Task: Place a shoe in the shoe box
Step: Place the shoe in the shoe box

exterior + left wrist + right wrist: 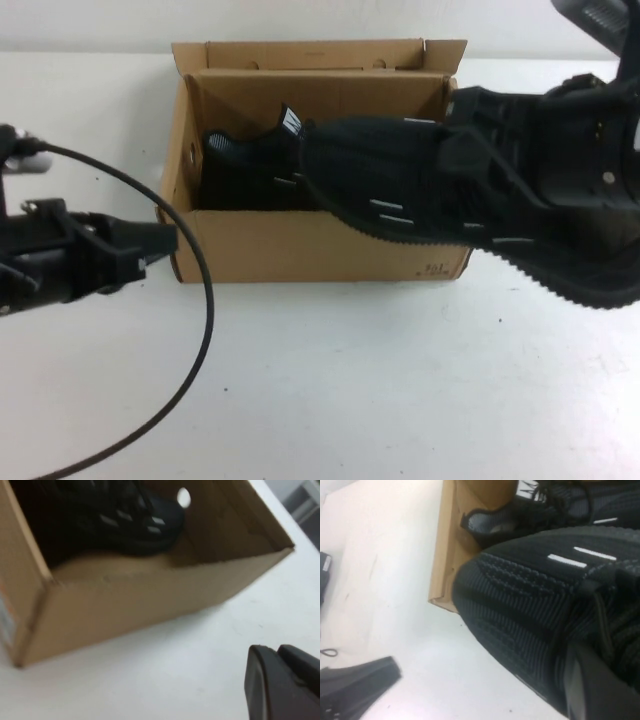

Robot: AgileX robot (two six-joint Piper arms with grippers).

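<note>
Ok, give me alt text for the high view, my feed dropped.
The right claw holds the shoe tilted over the open shoe box, toe over the opening. A twin sneaker already lies inside. The left claw sits by the box's left front corner.

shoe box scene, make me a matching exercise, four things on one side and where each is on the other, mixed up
Things:
1. shoe
2. twin sneaker
3. left tool
4. shoe box

Places:
a. lying inside the box
b. on the white table, lid open
c. outside the box, by its left end
d. carried by the right tool, toe over the box's opening

Pairs: 1-d, 2-a, 3-c, 4-b
</note>
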